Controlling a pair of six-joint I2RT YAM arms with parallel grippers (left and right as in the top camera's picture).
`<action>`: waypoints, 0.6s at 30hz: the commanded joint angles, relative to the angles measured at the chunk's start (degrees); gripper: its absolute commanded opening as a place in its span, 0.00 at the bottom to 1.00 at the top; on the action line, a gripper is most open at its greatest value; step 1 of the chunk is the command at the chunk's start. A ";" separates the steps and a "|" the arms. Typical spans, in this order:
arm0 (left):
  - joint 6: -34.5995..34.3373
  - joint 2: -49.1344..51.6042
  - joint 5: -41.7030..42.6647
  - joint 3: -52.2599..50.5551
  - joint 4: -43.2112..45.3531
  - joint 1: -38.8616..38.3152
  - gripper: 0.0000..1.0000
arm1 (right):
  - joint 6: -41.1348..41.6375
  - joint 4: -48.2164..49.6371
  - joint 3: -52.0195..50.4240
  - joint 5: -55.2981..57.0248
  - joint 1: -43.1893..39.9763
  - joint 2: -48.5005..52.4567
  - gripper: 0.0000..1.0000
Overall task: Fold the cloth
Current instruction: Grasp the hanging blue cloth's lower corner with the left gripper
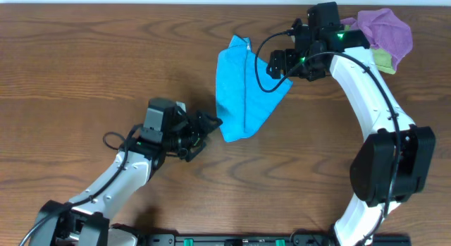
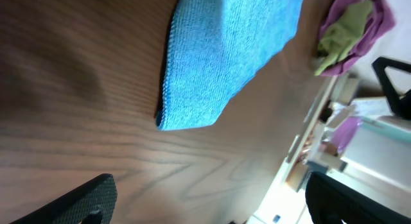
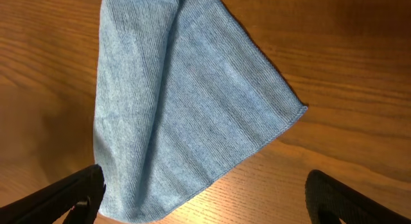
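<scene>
A blue cloth (image 1: pixel 243 91) lies loosely folded on the wooden table, near the top middle in the overhead view. My left gripper (image 1: pixel 206 128) is open and empty, just left of the cloth's lower corner. My right gripper (image 1: pixel 280 64) is open and empty, beside the cloth's right edge. The cloth fills the top of the left wrist view (image 2: pixel 221 57), ahead of the open jaws (image 2: pixel 209 198). In the right wrist view the cloth (image 3: pixel 173 102) lies ahead of the open fingers (image 3: pixel 202 195), with its near corner reaching between them.
A purple cloth (image 1: pixel 386 29) and a yellow-green cloth (image 1: pixel 381 60) are bunched at the table's top right, behind the right arm. They also show in the left wrist view (image 2: pixel 350 31). The table's far edge runs along the top.
</scene>
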 commanded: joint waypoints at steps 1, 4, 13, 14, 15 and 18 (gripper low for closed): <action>-4.15 1.18 0.04 -1.68 1.88 -0.28 0.95 | -0.57 -0.04 0.85 -0.66 -0.20 -1.03 0.99; -4.46 2.93 -1.07 -1.79 2.45 -1.05 0.95 | -0.55 -0.02 0.85 -0.63 -0.20 -1.03 0.99; -6.38 10.32 -1.36 -1.79 12.37 -3.45 0.95 | -0.55 -0.07 0.85 -0.68 -0.20 -1.03 0.98; -6.60 10.97 -1.68 -1.79 12.94 -3.48 0.95 | -0.55 -0.07 0.85 -0.68 -0.20 -1.03 0.98; -6.64 11.39 -1.90 -1.79 13.44 -3.50 0.95 | -0.52 -0.07 0.85 -0.68 -0.20 -1.03 0.98; -7.52 12.96 -2.23 -1.79 15.54 -3.54 0.95 | -0.55 -0.07 0.85 -0.68 -0.20 -1.03 0.97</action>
